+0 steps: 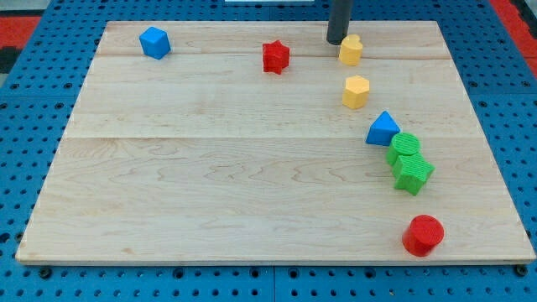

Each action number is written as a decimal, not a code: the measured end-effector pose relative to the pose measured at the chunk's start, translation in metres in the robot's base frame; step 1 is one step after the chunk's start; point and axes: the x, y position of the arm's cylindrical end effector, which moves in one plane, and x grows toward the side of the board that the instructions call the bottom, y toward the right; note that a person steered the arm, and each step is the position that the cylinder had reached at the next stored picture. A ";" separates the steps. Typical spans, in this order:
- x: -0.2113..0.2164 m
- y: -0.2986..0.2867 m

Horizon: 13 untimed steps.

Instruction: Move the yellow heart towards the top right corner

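Sitting at the bench's [252, 210] top edge, my tip [337, 41] is touching the yellow heart's [351, 50] left side — no claw on this rig, w/ the yellow hexagon [356, 91] just below.

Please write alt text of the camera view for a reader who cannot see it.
My tip touches the left side of a yellow heart near the top edge of a wooden board. Below it, a yellow block, blue triangle, two green blocks and a red cylinder run down the right side.

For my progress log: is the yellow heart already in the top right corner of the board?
No. The yellow heart sits near the top edge, beside my tip, left of the corner.
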 end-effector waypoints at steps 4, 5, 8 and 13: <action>-0.028 0.053; -0.014 0.054; 0.008 -0.031; 0.049 -0.075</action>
